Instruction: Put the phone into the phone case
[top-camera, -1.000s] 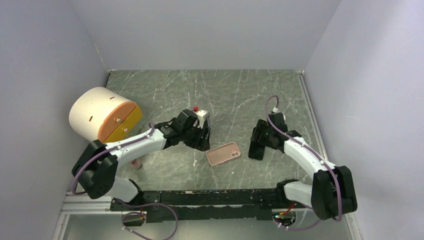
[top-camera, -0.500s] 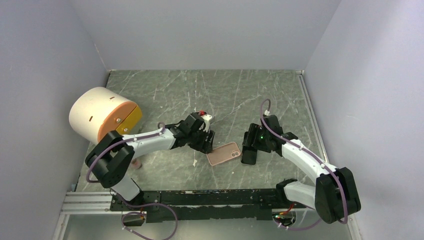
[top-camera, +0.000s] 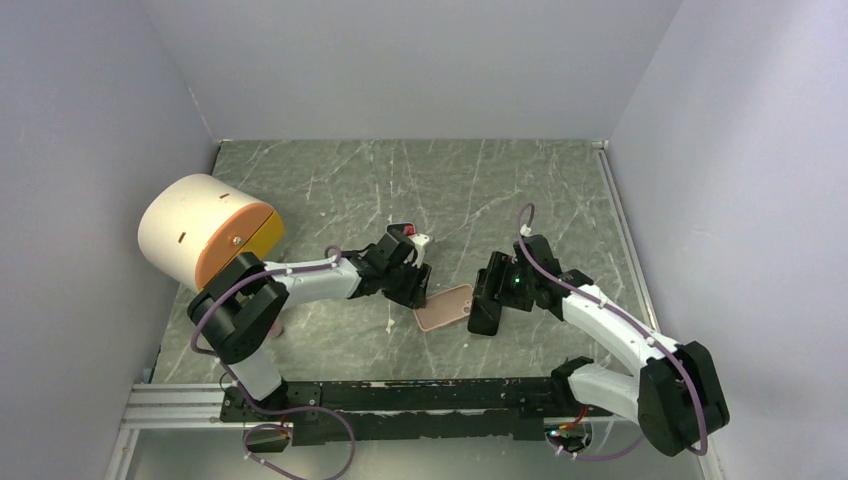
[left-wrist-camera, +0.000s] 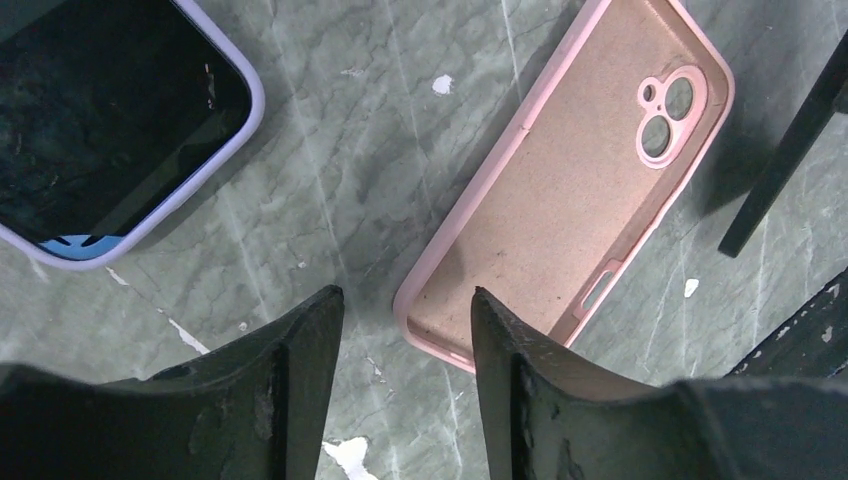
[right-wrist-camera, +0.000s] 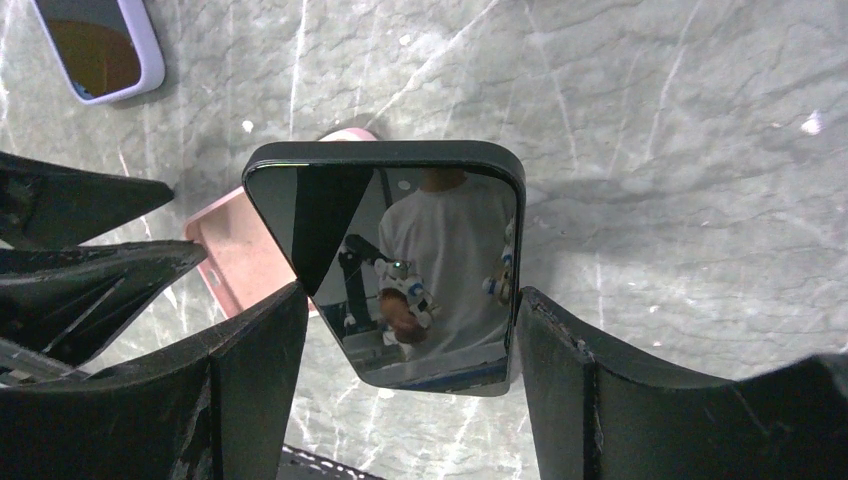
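At bottom of right wrist view, right gripper (right-wrist-camera: 410, 335) clamps phone (right-wrist-camera: 400, 250) by its sides; pink case (left-wrist-camera: 570, 190) lies beyond, open side up. Left gripper (left-wrist-camera: 405, 300) gapes over case's corner, empty. Risk: unpinned case skids under pressing phone; corners misseat.

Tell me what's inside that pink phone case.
Nothing: the pink phone case lies open and empty, bare lining and camera holes showing. One left gripper finger covers a bit of its near end. The phone is held in the right gripper.
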